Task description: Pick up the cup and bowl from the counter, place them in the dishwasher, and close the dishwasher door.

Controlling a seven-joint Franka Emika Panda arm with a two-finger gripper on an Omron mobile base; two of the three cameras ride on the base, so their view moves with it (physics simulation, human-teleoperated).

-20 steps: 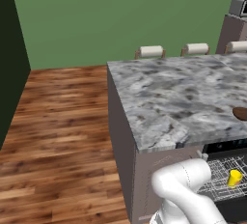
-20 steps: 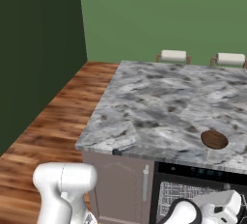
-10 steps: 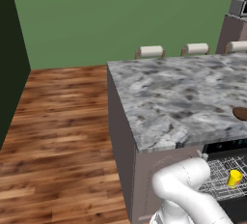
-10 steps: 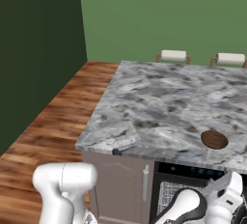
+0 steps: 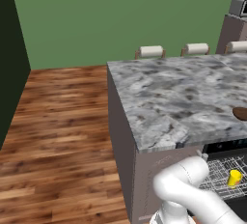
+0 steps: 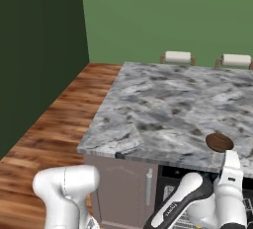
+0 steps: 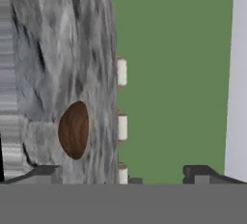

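Wood flooring (image 5: 58, 136) runs along the left of the left base view, under a green wall (image 5: 120, 15) and beside the grey-brown side of the counter (image 5: 169, 97), whose marbled top fills the middle of both base views. Three white-backed stools (image 5: 150, 51) line its far edge. Toward the right of the left base view, the bowl (image 5: 240, 113) sits on the stone near the front edge, cut off by the frame; in the right base view it lies just behind the raised white hand of the arm. Below the counter edge the dishwasher (image 5: 223, 147) stands open, its black control strip above the light wire rack (image 5: 219, 175), and the cup (image 5: 234, 177) rests upright in that rack, on its right part. In the hand view, the brown bowl lies on the marble just ahead of the left fingertip, with the gripper (image 7: 126, 175) spread wide, its two dark tips far apart and nothing between them. A pale cabinet (image 5: 232, 30) stands at the far right beyond the counter.
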